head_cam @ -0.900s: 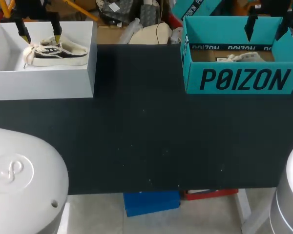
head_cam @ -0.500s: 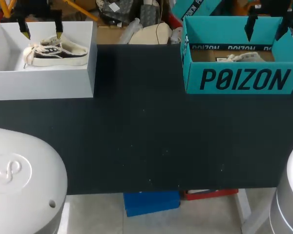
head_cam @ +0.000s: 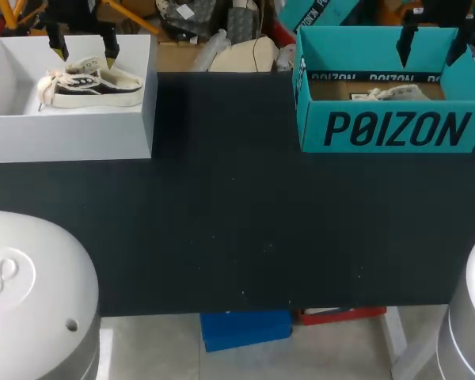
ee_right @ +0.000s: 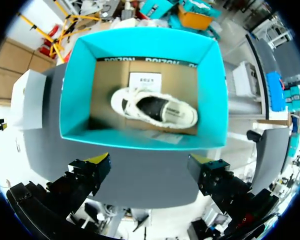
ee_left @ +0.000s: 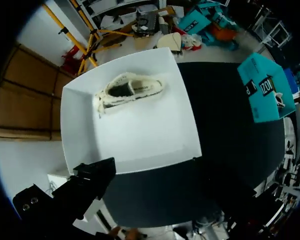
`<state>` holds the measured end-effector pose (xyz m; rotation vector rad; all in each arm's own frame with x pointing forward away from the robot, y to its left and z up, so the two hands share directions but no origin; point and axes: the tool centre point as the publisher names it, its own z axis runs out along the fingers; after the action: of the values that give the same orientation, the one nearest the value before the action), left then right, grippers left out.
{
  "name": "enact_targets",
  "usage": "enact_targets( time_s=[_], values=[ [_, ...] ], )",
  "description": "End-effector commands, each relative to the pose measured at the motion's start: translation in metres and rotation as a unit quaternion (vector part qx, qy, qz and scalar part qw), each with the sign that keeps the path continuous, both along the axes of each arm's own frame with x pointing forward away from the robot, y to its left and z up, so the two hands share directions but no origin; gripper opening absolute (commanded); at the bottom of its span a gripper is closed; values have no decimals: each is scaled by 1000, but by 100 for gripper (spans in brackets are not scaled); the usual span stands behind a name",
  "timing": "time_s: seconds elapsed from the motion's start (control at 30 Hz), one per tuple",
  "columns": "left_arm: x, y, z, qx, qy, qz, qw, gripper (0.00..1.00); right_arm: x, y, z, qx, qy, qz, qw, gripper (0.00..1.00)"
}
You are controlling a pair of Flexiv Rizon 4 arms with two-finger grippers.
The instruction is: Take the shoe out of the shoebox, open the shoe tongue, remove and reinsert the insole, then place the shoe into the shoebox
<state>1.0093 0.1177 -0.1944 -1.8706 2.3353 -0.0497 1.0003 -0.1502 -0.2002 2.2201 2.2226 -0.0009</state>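
One shoe (head_cam: pixel 91 85) lies in the white shoebox (head_cam: pixel 71 134) at ten o'clock of the table, and the left gripper (head_cam: pixel 85 55) hangs above it with fingers apart. A second shoe (ee_right: pixel 152 110) lies in the teal shoebox (head_cam: pixel 392 131) at two o'clock, under the right gripper (ee_right: pixel 150 160), whose fingers are also spread wide. I think the loose laces are the risk: a finger may catch only them, and the shoe would swing or drop.

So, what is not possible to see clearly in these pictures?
- Head view: the front wall of the teal shoebox hides most of its shoe.
- Left wrist view: of the left gripper, only one of the fingers shows; the other is lost in the dark.
- Head view: the insoles, here and in the other shoe, are too small to tell.
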Motion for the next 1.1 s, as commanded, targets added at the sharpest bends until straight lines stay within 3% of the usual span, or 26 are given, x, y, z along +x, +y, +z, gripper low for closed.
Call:
enact_targets(
  time_s=[0.03, 0.13, 0.4, 0.43, 0.47, 0.5, 0.53, 0.6, 0.63, 0.7, 0.8, 0.9, 0.93, 1.03, 1.1],
  values=[
    [-11, 8, -3, -8, -86, -507, 858, 100, 0, 0, 0, 0, 0, 0, 1000, 100],
    [-11, 8, -3, -9, -93, -546, 833, 100, 0, 0, 0, 0, 0, 0, 1000, 100],
    [-11, 8, -3, -9, -93, -546, 833, 100, 0, 0, 0, 0, 0, 0, 1000, 100],
    [-10, 7, -7, -45, -87, -565, 819, 100, 0, 0, 0, 0, 0, 0, 1000, 100],
    [-8, 8, -9, -34, -74, -572, 816, 100, 0, 0, 0, 0, 0, 0, 1000, 100],
    [-5, 8, -14, -25, -28, -594, 804, 100, 0, 0, 0, 0, 0, 0, 1000, 100],
    [0, 11, -18, -61, -12, -595, 801, 100, 0, 0, 0, 0, 0, 0, 1000, 100],
    [9, 19, -20, -32, 10, -612, 790, 100, 0, 0, 0, 0, 0, 0, 1000, 100],
    [13, 22, -23, -52, 19, -616, 786, 100, 0, 0, 0, 0, 0, 0, 1000, 100],
    [22, 27, -25, -19, 49, -636, 770, 100, 0, 0, 0, 0, 0, 0, 1000, 100],
    [38, 35, -27, -18, 61, -648, 759, 100, 0, 0, 0, 0, 0, 0, 1000, 100],
    [49, 39, -33, -22, 77, -669, 739, 66, 0, 0, 0, 0, 0, 0, 1000, 100],
    [52, 39, -37, -20, 89, -680, 727, 63, 0, 0, 0, 0, 0, 0, 1000, 100],
    [60, 41, -45, -11, 123, -702, 701, 76, 0, 0, 0, 0, 0, 0, 1000, 100],
    [68, 43, -51, 2, 138, -706, 695, 63, 0, 0, 0, 0, 0, 0, 1000, 100]
  ],
)
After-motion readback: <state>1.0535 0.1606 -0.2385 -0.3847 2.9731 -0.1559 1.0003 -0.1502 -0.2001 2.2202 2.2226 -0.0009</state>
